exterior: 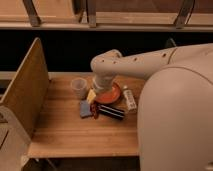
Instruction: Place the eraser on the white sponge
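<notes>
1. The eraser is, as far as I can judge, the black item lying flat on the worktop (pixel 75 136), in front of the orange plate. That identification is not certain.
2. The pale block between the cup and the orange plate (pixel 111 96) is part of the gripper.
3. The tool (pixel 101 93) is high over the plate's left rim, mostly hidden under the arm's wrist. I cannot tell how far open it is or whether it has hold of anything.
4. The black flat item (pixel 111 112) lies in front of the plate, and a white bar (pixel 130 99) to its right.
5. The eraser appears to rest on the worktop rather than on the sponge, so the pick-up looks not yet done.
6. The next move calls for shifting the tool forward and to the right over the eraser, clear of the cup, then descending squarely onto it.
</notes>
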